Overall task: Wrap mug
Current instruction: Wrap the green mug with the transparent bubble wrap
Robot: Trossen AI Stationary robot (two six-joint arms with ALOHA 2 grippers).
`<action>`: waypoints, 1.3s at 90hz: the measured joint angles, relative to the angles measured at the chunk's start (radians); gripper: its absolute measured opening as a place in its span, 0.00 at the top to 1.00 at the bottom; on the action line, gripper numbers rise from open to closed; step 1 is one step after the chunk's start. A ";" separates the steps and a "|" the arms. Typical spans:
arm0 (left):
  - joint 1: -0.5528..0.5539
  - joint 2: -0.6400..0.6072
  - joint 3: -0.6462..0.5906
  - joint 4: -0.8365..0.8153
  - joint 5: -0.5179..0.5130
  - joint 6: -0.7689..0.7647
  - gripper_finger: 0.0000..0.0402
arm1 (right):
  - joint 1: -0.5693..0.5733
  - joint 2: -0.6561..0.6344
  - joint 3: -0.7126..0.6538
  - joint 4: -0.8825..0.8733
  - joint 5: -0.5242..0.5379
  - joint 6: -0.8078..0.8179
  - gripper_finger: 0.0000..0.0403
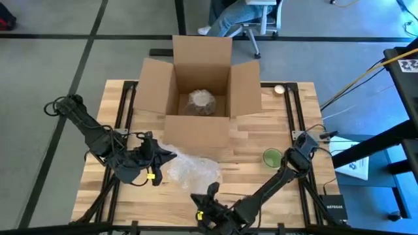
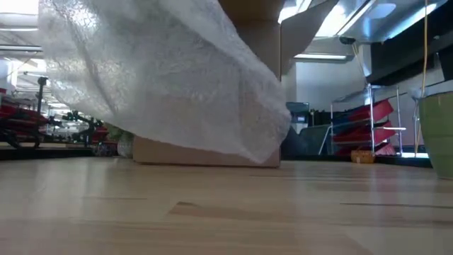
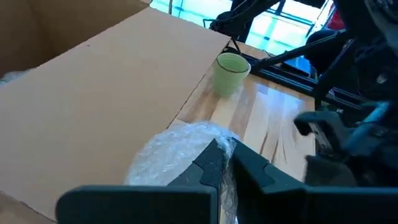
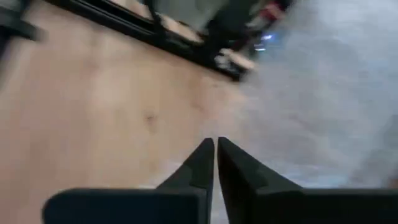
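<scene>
A pale wooden slatted table (image 1: 248, 140) is filling the middle of the overhead frame, bearing a large open brown cardboard box (image 1: 201, 88) at upper centre, seemingly waiting to receive packed items. Just below it, a clear crinkly bubble-wrap sheet (image 1: 189, 168) is hanging above the table, likely as the wrapping bed. The left gripper (image 1: 160, 158), at lower left, is pinching the sheet's edge, fingers clamped together on it. The right gripper (image 1: 212, 191), at bottom centre, is hovering beside the sheet with fingers together. The small round green mug (image 1: 272, 156) is standing unwrapped at right, well apart.
</scene>
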 joint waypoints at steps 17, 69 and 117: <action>0.000 -0.001 0.000 0.000 0.032 0.002 1.00 | 0.079 0.000 0.024 -0.271 -0.223 0.253 0.67; 0.007 -0.001 0.000 0.005 0.042 0.034 1.00 | 0.086 0.091 -0.122 -0.171 0.253 0.241 0.39; 0.007 -0.001 0.000 0.005 0.045 0.065 1.00 | 0.055 0.098 0.017 -0.190 0.447 0.069 0.55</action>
